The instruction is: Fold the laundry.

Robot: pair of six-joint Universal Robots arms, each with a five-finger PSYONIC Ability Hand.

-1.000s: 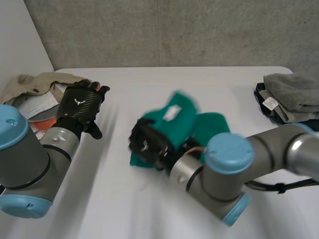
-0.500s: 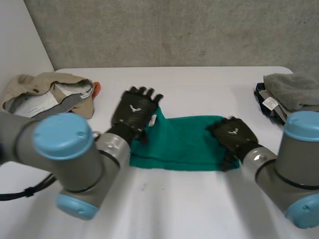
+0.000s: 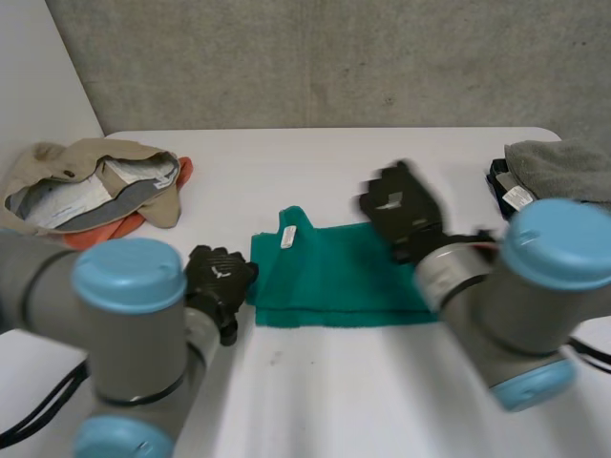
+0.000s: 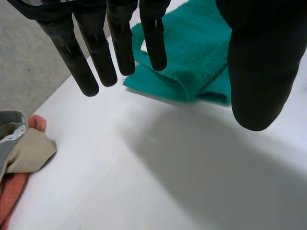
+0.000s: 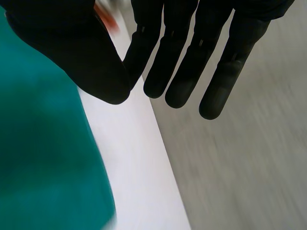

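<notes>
A folded green towel [image 3: 334, 281] lies mid-frame on the white tabletop [image 3: 315, 391]; the writing on its white tag [image 3: 287, 236] is unreadable. The left robot hand [image 3: 220, 283], beside the towel's left edge, and the right robot hand [image 3: 401, 205], blurred at its upper right, both have straight fingers and hold nothing. A grey stack [image 3: 563, 172] is cut off at the right edge.

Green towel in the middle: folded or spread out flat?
Folded. The green towel lies doubled over; the left wrist view shows two stacked layers at its near edge.

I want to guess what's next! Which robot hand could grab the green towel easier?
Probably the left robot hand: it sits low beside a corner of the green towel, open fingers pointing at it. The right robot hand is open too, but looks raised above the towel's far side.
</notes>
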